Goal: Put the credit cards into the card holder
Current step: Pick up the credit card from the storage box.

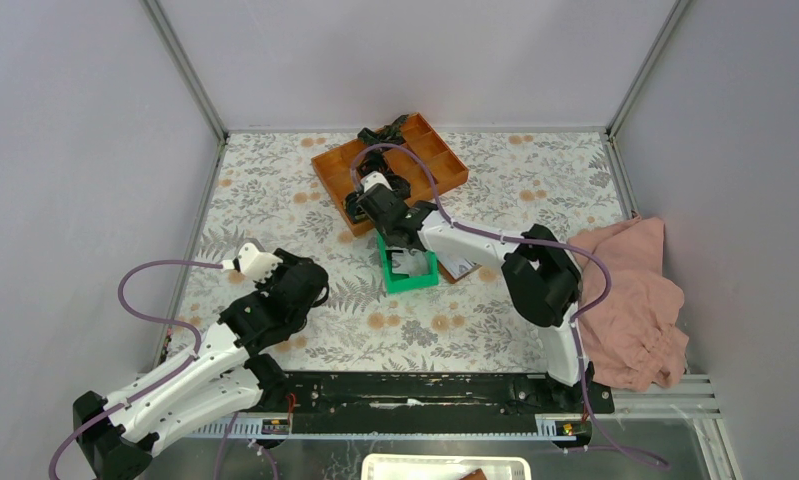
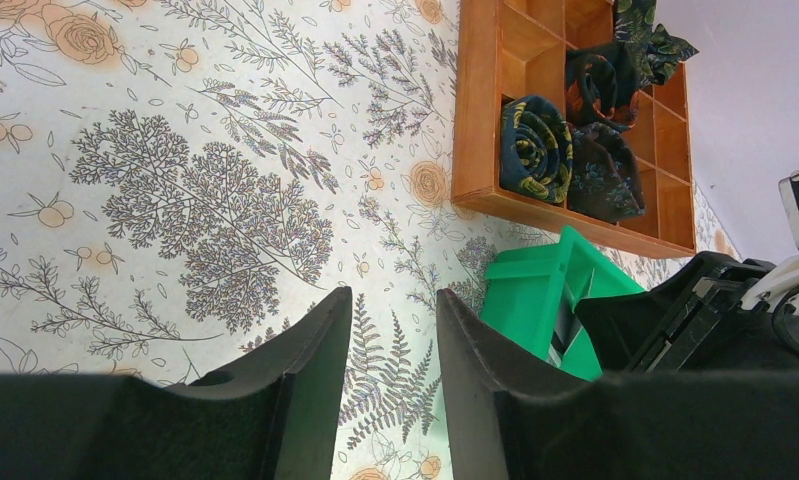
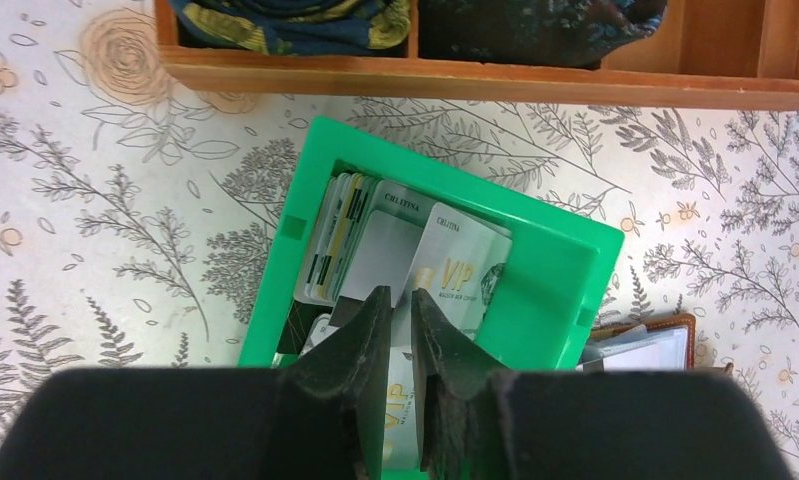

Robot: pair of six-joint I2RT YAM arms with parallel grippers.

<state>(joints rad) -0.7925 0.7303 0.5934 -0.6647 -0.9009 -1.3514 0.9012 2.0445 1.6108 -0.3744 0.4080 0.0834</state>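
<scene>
Left tool: nearest the lens; fingers spread, nothing between them.
Right tool: fingers almost together, low over the green tray; whether a card is gripped cannot be told.
Surface: floral print.
Pink cloth: crumpled, right edge.
Orange tray: far centre; dark rolled fabric in its compartments.
Green tray: near the orange tray.
Card holder: brown, just beside the green tray, mostly hidden.
Credit cards: pale, inside the green tray.

Silvery cards, green tray, brown card holder, orange tray, floral table cover
</scene>
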